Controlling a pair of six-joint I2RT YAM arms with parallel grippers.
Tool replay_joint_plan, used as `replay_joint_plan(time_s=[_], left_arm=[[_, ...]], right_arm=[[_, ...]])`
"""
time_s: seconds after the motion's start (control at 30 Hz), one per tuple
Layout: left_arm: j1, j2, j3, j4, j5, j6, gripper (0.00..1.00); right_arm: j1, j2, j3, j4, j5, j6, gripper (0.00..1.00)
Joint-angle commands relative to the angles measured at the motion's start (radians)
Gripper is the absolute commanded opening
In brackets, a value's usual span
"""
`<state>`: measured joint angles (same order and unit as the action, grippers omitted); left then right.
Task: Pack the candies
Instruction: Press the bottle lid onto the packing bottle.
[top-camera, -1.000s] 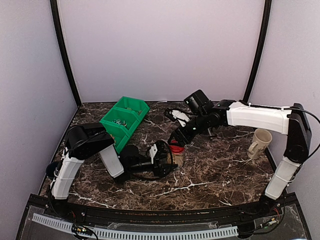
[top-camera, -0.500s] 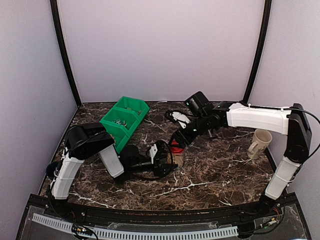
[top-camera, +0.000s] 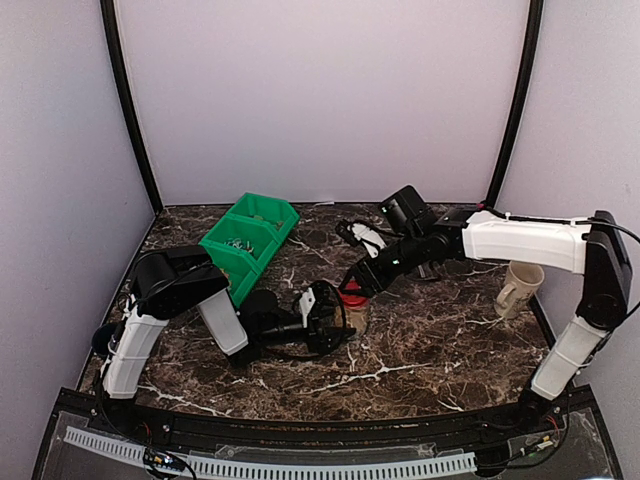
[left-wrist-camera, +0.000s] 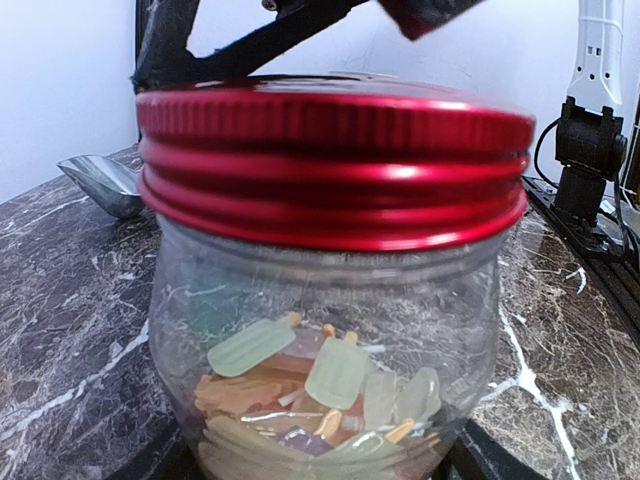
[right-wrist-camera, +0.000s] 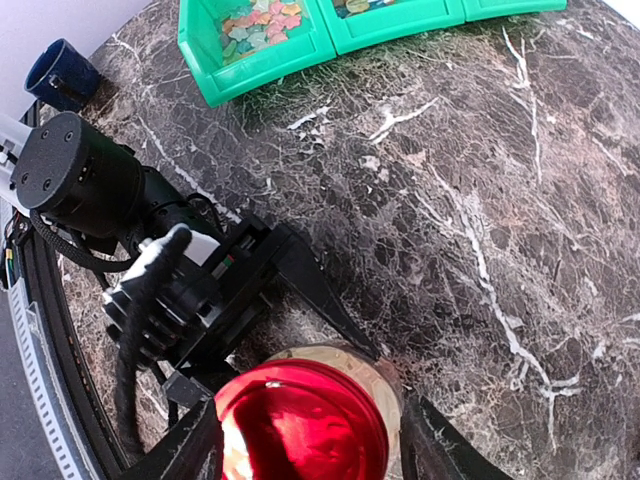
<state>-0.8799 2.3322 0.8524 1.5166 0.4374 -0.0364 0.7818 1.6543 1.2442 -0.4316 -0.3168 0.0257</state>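
Note:
A clear glass jar stands on the marble with a red lid resting on its mouth. Candies, pale green, orange and tan, fill its lower part. My left gripper lies low on the table, shut on the jar's sides. From above, my right gripper straddles the lid. Its jaws are open, the left finger at the rim and the right finger a small gap away. More candies lie in the green bin.
The green bin with its compartments stands at the back left. A beige mug stands at the right. A metal scoop lies on the marble behind the jar. The left arm's body stretches out beside the jar.
My right wrist has shifted slightly to the right above the jar and its jaws have narrowed a little round the lid. The left arm and jar have not moved.

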Motion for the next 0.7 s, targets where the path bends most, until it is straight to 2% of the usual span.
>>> replay_joint_plan(time_s=[0.0, 0.27, 0.47, 0.67], left_arm=[[-0.002, 0.021, -0.004, -0.086, 0.001, -0.008, 0.73], [-0.001, 0.021, 0.000, -0.100, -0.013, -0.010, 0.73], [0.002, 0.022, 0.003, -0.105, -0.018, -0.017, 0.73], [0.007, 0.024, 0.006, -0.105, -0.014, -0.029, 0.72]], right_arm=[[-0.019, -0.039, -0.028, 0.053, -0.037, 0.030, 0.59], [-0.019, -0.052, -0.062, 0.053, -0.054, 0.027, 0.53], [-0.020, -0.120, -0.086, 0.040, -0.040, 0.027, 0.46], [-0.019, -0.164, -0.148, 0.051, -0.028, 0.040, 0.43]])
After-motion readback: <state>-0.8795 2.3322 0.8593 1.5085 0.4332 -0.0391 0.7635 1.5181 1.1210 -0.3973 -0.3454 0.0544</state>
